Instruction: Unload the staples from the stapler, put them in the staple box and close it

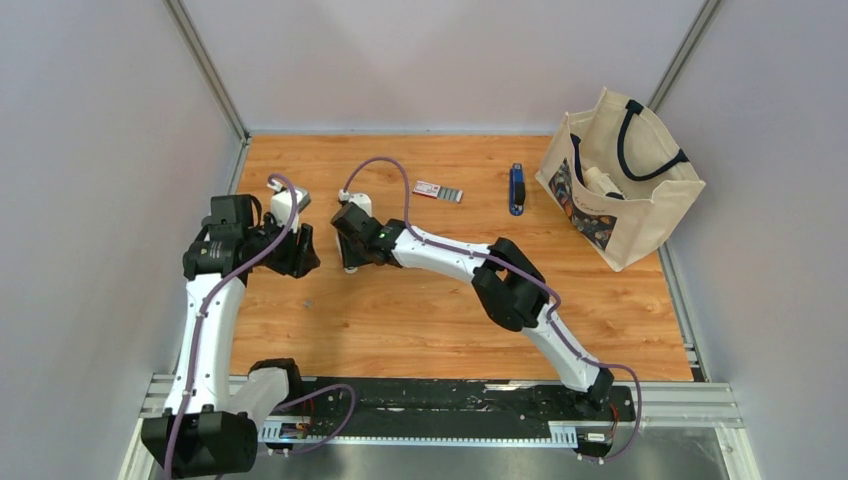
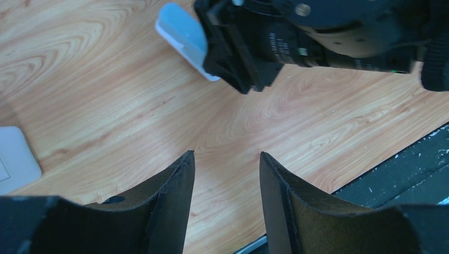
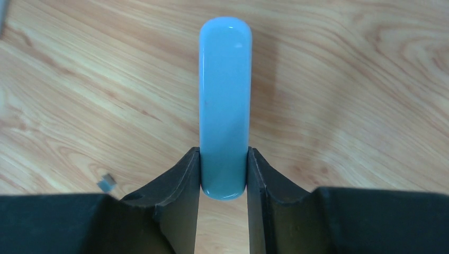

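The dark-blue stapler (image 1: 515, 188) lies on the wooden table at the back, right of centre, with no gripper near it. The silver-grey staples (image 1: 452, 195) lie left of it, touching a small pink-and-white box (image 1: 427, 188). My right gripper (image 1: 350, 262) (image 3: 223, 151) is far left of these, low over the table, shut on a light-blue rounded bar (image 3: 224, 106) with a white underside (image 2: 182, 39). My left gripper (image 1: 300, 252) (image 2: 226, 159) is open and empty, just left of the right gripper, over bare wood.
A cream tote bag (image 1: 620, 190) with dark handles stands at the back right. A small grey bit (image 3: 107, 183) lies on the wood beside my right fingers. A flat white object (image 2: 13, 159) shows at the left edge of the left wrist view. Grey walls enclose the table.
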